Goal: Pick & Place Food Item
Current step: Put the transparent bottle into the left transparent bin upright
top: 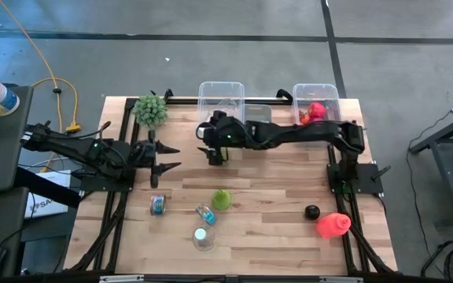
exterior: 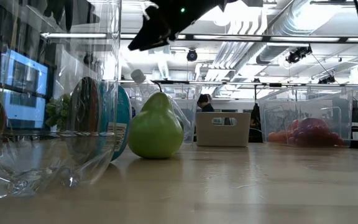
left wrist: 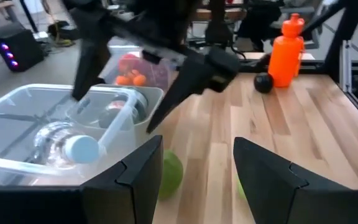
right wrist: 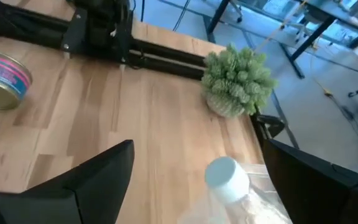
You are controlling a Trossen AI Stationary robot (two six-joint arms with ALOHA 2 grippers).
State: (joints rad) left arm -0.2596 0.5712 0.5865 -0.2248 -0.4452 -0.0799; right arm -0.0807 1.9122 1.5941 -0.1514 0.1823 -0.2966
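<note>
A green pear stands upright on the table near its middle, with no gripper on it. My right gripper is open and hangs above the table beside the left clear bin. In that bin lies a clear plastic bottle with a white cap. My left gripper is open at the table's left, pointing right, with the pear farther off ahead of its fingers.
A can, a second, teal can and a clear bottle with a white cap lie near the pear. A black ball and a red bottle sit at the near right. The right bin holds red fruit. A plant stands at the far left.
</note>
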